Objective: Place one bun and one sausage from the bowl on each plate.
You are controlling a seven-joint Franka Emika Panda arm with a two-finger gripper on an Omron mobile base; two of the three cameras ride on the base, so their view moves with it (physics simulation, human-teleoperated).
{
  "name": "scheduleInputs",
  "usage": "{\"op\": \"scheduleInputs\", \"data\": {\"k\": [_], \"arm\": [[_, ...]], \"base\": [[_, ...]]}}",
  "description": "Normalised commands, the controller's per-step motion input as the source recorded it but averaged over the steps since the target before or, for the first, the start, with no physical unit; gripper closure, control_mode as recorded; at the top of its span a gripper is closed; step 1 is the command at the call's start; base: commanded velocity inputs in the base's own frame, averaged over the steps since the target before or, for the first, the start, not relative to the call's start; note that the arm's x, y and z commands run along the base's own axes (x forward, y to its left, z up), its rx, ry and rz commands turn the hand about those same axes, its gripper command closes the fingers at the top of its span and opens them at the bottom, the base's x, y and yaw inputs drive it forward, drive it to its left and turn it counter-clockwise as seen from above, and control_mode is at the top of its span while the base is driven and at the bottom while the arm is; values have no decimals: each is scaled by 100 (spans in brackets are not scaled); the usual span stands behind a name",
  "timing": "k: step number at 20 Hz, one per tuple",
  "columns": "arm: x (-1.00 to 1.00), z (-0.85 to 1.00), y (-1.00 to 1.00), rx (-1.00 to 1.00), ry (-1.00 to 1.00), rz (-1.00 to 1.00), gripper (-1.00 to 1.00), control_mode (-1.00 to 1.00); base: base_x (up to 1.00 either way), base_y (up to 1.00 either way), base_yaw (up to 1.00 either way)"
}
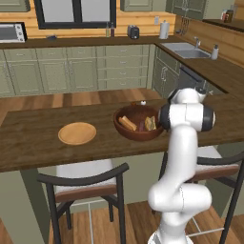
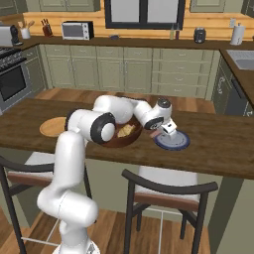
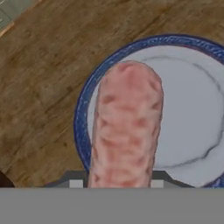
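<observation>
My gripper [image 2: 162, 132] is shut on a pinkish sausage [image 3: 127, 131] and hovers over the left part of the bluish-purple plate [image 2: 177, 143], just right of the bowl [image 2: 121, 141]. In the hand view the sausage runs lengthwise above the plate's white centre and blue rim [image 3: 83, 109]; I cannot tell whether it touches the plate. The dark wooden bowl [image 1: 136, 134] holds two tan buns [image 1: 127, 123] [image 1: 150, 123] and a dark sausage [image 1: 141, 126]. The light tan plate [image 1: 77, 133] lies bare to the bowl's left, and my arm hides the blue plate in the left base view.
Everything sits on a long dark wooden counter [image 1: 33, 143]. Two dark-framed stools [image 1: 83, 183] [image 2: 168, 191] stand tucked under its near edge. A small white object [image 1: 143, 102] stands just behind the bowl.
</observation>
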Motion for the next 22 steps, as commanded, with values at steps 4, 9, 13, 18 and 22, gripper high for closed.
{"op": "scheduleInputs", "data": {"k": [4,9,13,18,22], "arm": [[61,-41,-10,-4,0,0,-100,-100],[8,-9,-30,-1,0,-1,-100,-100],[0,10,-7,0,-2,-1,-100,-100],[-30,59,55,-6,-12,0,-100,-100],[-92,84,93,-15,-12,13,-100,-100]], "base": [[0,0,0],[0,0,0],[0,0,0],[0,0,0],[0,0,0]]}}
